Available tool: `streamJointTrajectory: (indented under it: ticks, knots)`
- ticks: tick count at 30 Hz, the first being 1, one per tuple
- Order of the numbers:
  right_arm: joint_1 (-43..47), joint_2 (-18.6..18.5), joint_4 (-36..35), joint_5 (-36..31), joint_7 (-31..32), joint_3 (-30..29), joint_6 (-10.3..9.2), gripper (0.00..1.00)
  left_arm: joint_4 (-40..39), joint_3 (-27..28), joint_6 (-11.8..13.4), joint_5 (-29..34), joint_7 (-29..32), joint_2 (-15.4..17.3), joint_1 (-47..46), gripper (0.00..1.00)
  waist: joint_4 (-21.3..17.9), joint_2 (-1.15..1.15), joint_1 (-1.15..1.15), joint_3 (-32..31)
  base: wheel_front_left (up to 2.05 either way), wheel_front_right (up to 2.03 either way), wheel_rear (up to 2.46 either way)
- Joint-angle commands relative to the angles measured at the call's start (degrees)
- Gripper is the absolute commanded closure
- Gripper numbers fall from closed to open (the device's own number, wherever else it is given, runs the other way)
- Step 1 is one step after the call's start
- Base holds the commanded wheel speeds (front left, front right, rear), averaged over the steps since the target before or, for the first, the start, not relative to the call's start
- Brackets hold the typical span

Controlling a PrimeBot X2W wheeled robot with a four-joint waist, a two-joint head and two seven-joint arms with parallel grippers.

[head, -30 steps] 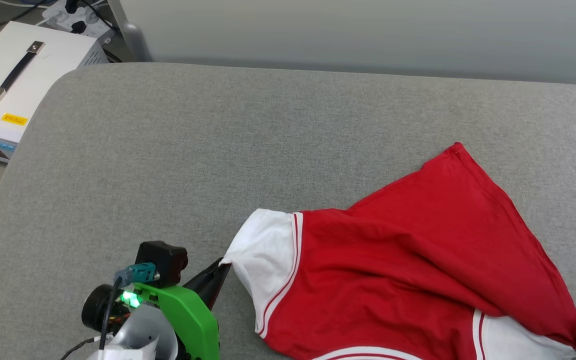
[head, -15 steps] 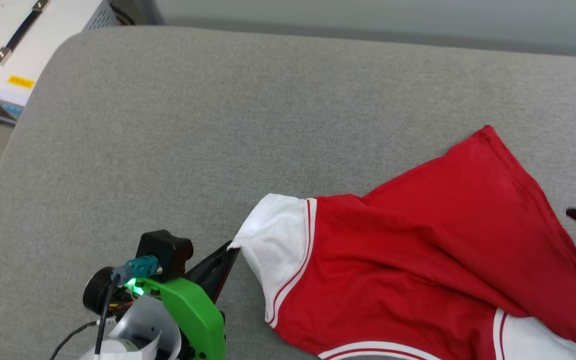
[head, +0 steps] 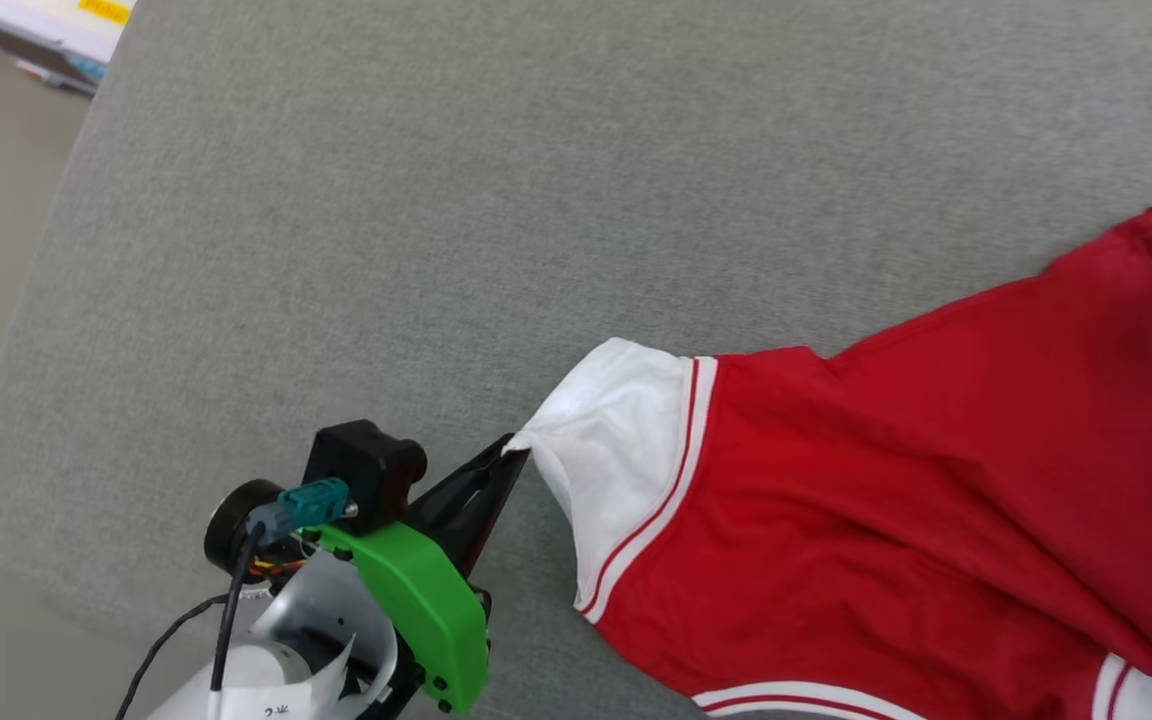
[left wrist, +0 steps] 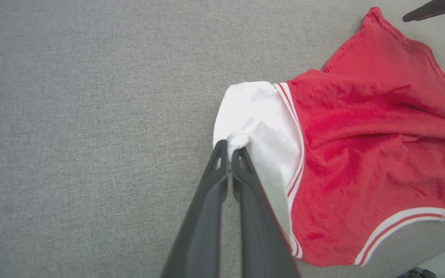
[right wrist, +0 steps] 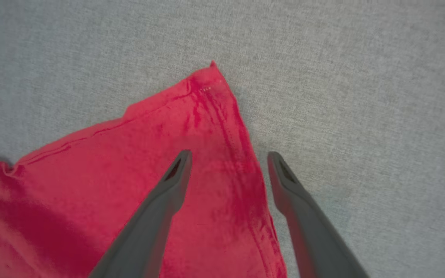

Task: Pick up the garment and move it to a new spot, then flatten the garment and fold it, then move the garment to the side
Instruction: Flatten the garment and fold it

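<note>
Garment (head: 836,500) sprawls rumpled, plain red up. Left gripper (left wrist: 230,148) pinches its white sleeve; right gripper (right wrist: 229,155) gapes wide over a red corner.

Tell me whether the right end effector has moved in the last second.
Yes. Against the garment, the right end effector went from its near right edge to its far red corner.

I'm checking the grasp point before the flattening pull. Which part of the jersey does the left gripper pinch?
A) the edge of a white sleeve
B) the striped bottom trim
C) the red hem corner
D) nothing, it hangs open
A: in the left wrist view the left gripper is shut, its fingertips bunching the edge of the white sleeve of the red jersey.
</note>
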Motion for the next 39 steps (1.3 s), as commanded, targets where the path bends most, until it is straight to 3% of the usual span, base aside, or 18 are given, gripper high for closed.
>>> streamJointTrajectory:
  ticks: [1, 14, 16, 17, 27, 39]
  knots:
    - [-1.37, -0.62, 1.03, -0.46, -0.85, 0.31, -0.03, 0.00, 0.32, -0.09, -0.29, 0.50, -0.39, -0.44, -0.99, 1.00, 3.35, 0.00, -0.01, 3.15, 0.00, 0.00, 0.00]
    - [-0.79, -2.93, 8.70, -0.92, -2.01, 4.71, -0.03, 0.00, 1.42, -0.58, -1.48, -0.81, -2.08, -1.86, -1.11, 1.00, 5.36, 0.00, -0.01, 4.52, 0.00, 0.00, 0.00]
    - [-0.29, -3.16, 9.10, -0.34, -2.24, 4.89, -0.03, 0.82, 1.70, -0.62, -1.58, -0.80, -2.28, -2.02, -1.34, 1.00, 5.54, 0.00, -0.01, 4.60, 0.00, 0.00, 0.00]
    - [-0.12, -3.23, 9.12, -0.14, -2.35, 5.09, -0.03, 1.00, 1.84, -0.60, -1.59, -0.76, -2.37, -2.05, -1.44, 1.00, 5.58, 0.00, -0.01, 4.61, 0.00, 0.00, 0.00]
    - [0.58, -3.54, 9.77, 2.18, -6.46, 6.06, -0.03, 1.00, 3.50, -0.30, -1.52, -1.32, -2.84, -2.15, -1.49, 1.00, 5.12, 0.00, -0.01, 1.91, 0.00, 0.00, 0.00]
    - [1.29, -2.77, 11.05, 5.99, -17.08, 5.78, -0.03, 1.00, 3.47, 1.22, -0.13, -1.85, -2.41, 0.07, -0.13, 1.00, 1.87, 0.00, -0.01, -7.26, 0.00, 0.00, 0.00]
